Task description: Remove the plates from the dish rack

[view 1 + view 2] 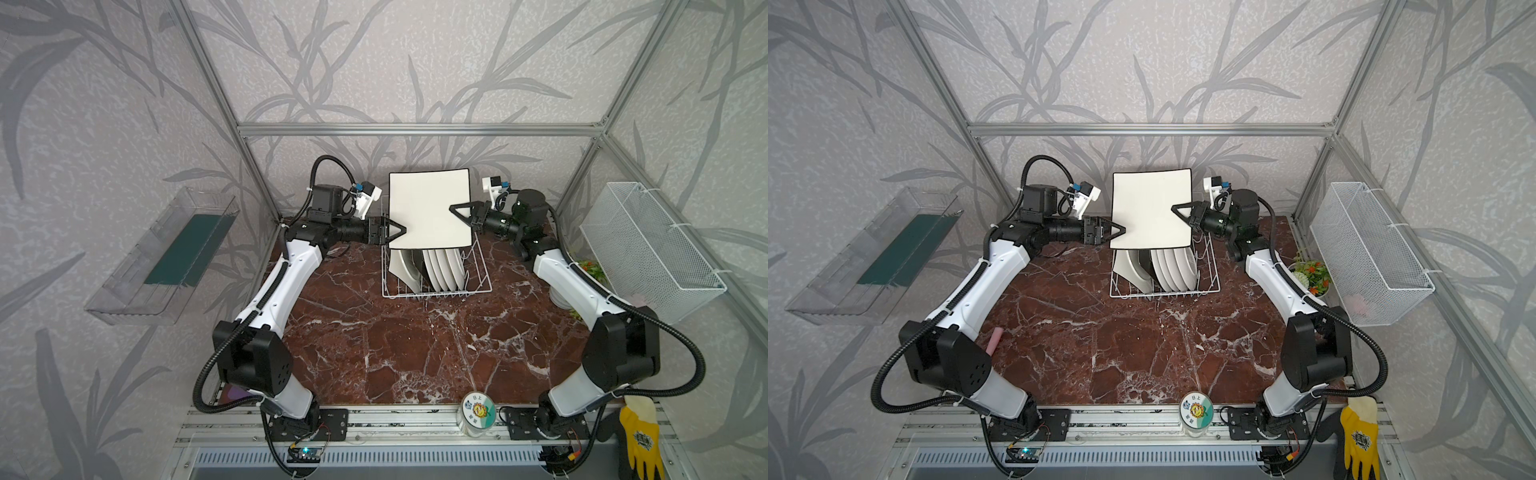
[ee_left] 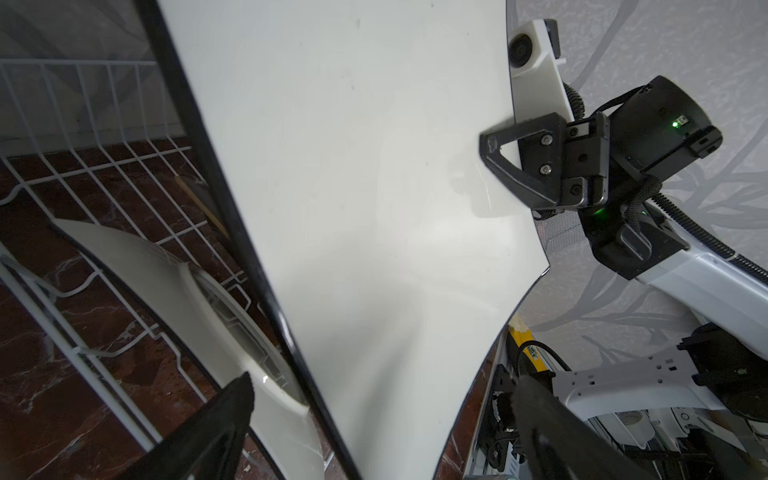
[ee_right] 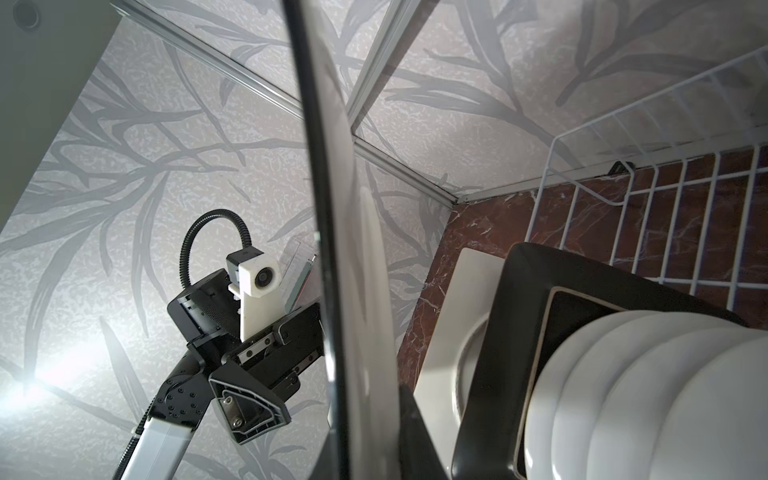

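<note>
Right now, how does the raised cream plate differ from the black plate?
Colour: the raised cream plate is pale, the black plate dark. Pose: the cream plate hangs above the dish rack, gripped by the right hand; the black plate stands in the rack. Both are square.

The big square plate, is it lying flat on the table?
No, the big square plate hangs upright in the air above the dish rack, pinched at its edge by the right gripper.

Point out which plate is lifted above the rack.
The large cream square plate, held above the dish rack by the right gripper; the others stand in its slots.
</note>
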